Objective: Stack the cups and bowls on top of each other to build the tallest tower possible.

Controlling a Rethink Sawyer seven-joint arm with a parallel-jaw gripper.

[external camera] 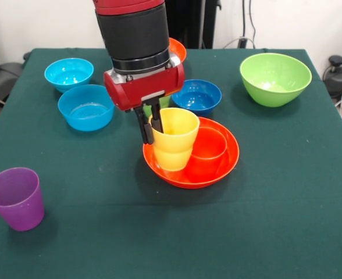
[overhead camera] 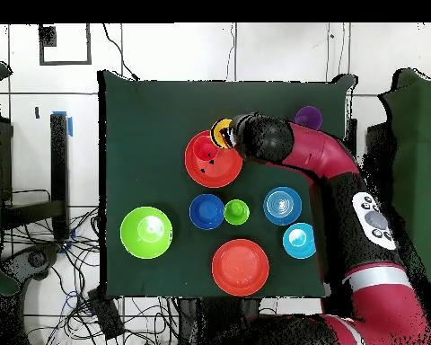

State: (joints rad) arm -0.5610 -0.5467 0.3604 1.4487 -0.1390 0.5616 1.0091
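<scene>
We see the claw (external camera: 150,125) clamping the yellow cup's (external camera: 174,137) rim over the large orange bowl (external camera: 217,168), which holds an orange cup (external camera: 210,144); remaining pieces look unstacked.

- The front view looks down at a slant over the table (external camera: 275,221) from its near edge, close enough that the cloth fills most of the frame and the arm (external camera: 133,35) is cut off at the top.
- The overhead view looks straight down from well above, taking in the whole table (overhead camera: 138,117), floor on all sides and the arm (overhead camera: 345,189) reaching in from the bottom right.
- Both views share the tabletop, turned half round between them: the lime bowl (external camera: 274,78) lies upper right in front, lower left (overhead camera: 146,232) overhead.
</scene>
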